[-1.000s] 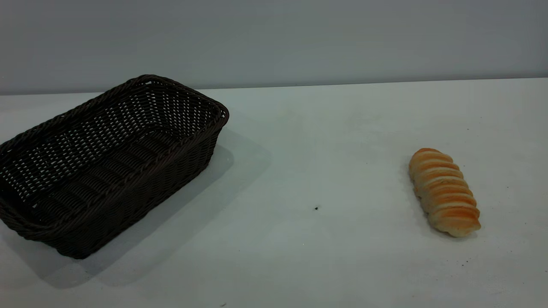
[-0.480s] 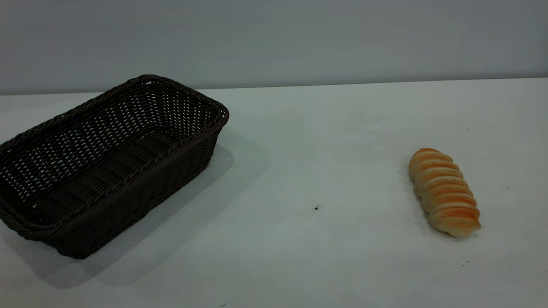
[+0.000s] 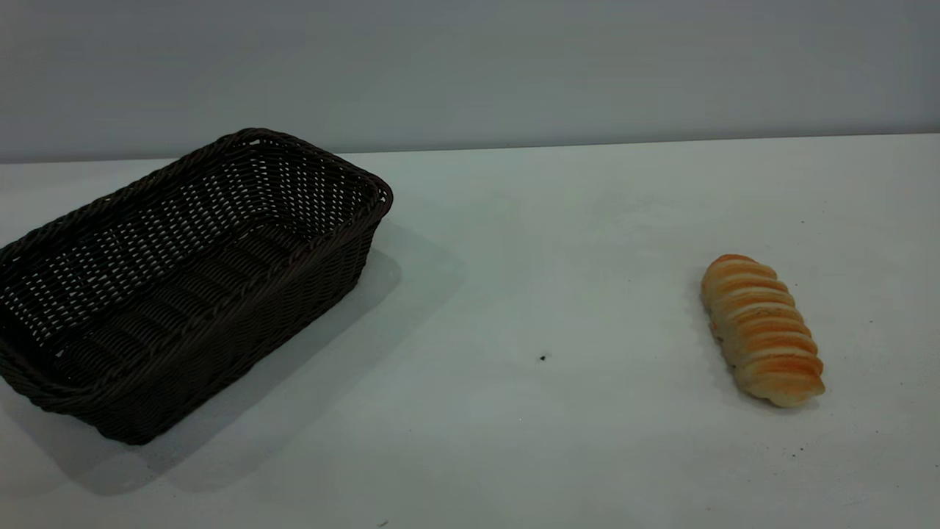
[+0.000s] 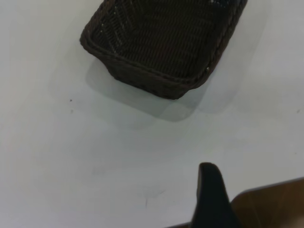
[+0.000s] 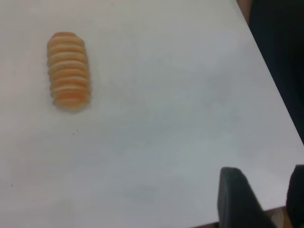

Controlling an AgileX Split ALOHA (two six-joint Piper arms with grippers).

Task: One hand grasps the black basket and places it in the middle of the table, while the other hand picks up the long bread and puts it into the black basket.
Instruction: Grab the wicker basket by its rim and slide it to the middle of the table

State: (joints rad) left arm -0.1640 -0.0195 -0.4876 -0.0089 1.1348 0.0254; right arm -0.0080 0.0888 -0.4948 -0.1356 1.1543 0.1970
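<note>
The black basket [image 3: 183, 279] stands empty on the left of the white table [image 3: 529, 242]. The long bread [image 3: 761, 328] lies on the table at the right, far from the basket. Neither gripper shows in the exterior view. In the left wrist view the basket [image 4: 164, 42] is well ahead of my left gripper [image 4: 211, 194], which hangs near the table's edge. In the right wrist view the bread [image 5: 69, 70] lies far from my right gripper [image 5: 266, 192], which is open and empty near the table's edge.
A grey wall runs behind the table. A small dark speck [image 3: 543, 358] marks the tabletop between basket and bread. A brown edge [image 4: 270, 204] shows beyond the table's border in the left wrist view.
</note>
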